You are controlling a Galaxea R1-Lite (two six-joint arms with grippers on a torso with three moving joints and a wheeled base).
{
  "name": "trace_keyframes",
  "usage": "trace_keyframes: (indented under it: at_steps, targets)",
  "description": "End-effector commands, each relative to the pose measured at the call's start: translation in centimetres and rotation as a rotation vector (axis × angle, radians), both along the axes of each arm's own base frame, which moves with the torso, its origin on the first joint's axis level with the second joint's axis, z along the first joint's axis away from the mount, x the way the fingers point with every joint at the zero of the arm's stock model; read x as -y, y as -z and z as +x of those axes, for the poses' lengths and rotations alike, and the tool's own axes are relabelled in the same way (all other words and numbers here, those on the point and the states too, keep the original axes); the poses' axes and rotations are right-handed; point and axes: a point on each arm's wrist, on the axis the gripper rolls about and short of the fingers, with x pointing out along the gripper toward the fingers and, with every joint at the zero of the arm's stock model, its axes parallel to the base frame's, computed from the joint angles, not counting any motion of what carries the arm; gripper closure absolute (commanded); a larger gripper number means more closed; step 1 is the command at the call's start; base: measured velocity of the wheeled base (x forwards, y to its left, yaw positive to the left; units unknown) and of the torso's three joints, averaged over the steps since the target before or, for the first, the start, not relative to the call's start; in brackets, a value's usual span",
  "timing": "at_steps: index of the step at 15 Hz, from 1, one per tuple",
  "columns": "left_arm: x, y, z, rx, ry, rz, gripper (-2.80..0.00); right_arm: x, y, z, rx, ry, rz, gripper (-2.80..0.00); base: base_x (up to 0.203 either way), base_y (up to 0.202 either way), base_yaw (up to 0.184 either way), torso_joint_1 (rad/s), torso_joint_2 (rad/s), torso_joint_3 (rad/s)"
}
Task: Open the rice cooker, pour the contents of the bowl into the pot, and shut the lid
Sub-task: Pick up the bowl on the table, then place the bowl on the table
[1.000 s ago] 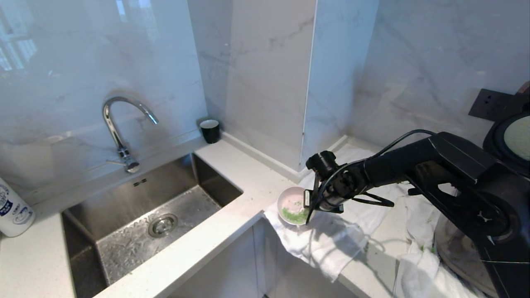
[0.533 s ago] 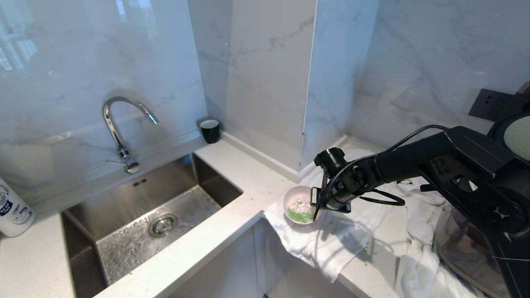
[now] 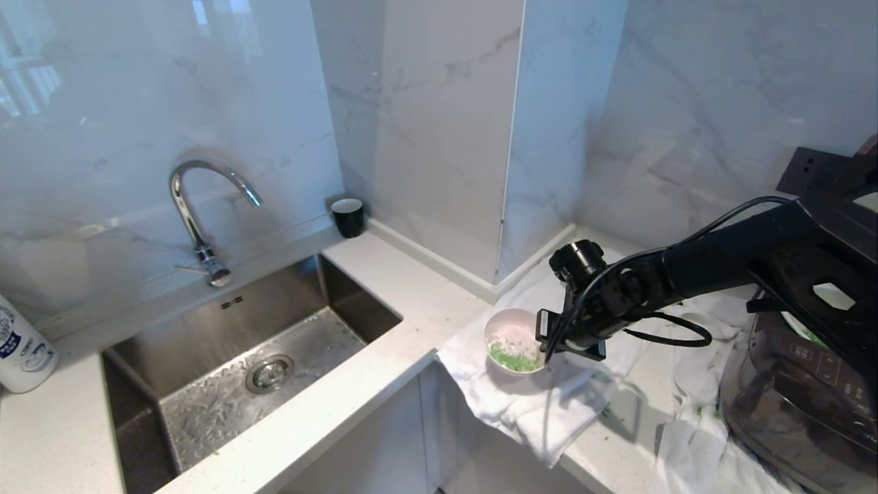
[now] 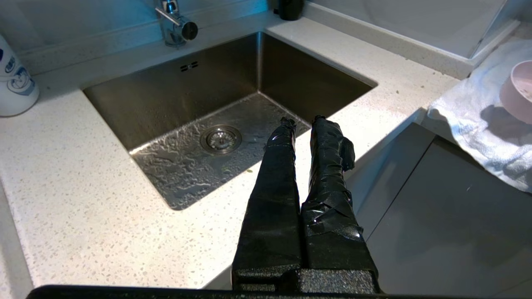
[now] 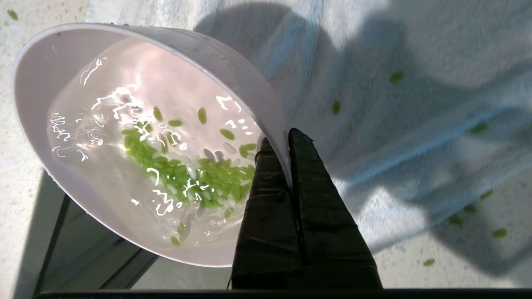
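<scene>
left gripper (image 4: 301, 120) is parked at the counter edge near the sink (image 4: 124, 108), fingers together. right gripper (image 5: 287, 139) pinches the rim of the bowl (image 3: 514, 339) w/ green grains, above the towel (image 3: 549, 405). cooker (image 3: 796, 391) is at far right.

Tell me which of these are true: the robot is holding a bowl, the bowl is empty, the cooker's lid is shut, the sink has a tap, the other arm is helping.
1. The right gripper is pinching the rim of the pink bowl. True.
2. The bowl is empty. False: it holds green grains in water.
3. The rice cooker has its lid shut. False: the lid stands open.
4. A tap stands behind the sink. True.
5. The left gripper grips the bowl too. False: it hangs shut and empty near the sink.
</scene>
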Motion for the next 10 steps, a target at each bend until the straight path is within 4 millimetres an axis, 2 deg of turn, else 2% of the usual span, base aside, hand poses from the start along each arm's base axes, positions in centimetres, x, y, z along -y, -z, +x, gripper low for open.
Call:
trace_keyframes:
  at_steps: [1, 7, 10]
  targets:
    - [0.0, 0.0, 0.0, 0.000, -0.001, -0.001, 0.00, 0.4, -1.5, -1.1, 0.005, 0.012, 0.034, 0.00, 0.000, 0.000, 0.000, 0.000, 0.00, 0.000]
    - [0.0, 0.0, 0.0, 0.000, 0.001, 0.000, 0.00, 1.8, -3.6, -5.1, -0.027, 0.034, 0.058, 0.00, 0.000, 0.000, 0.000, 0.000, 0.00, 0.000]
    - [0.0, 0.0, 0.0, 0.000, 0.001, 0.000, 0.00, 2.9, -4.9, -7.9, -0.031, 0.047, 0.065, 0.00, 0.000, 0.000, 0.000, 0.000, 0.00, 0.000]
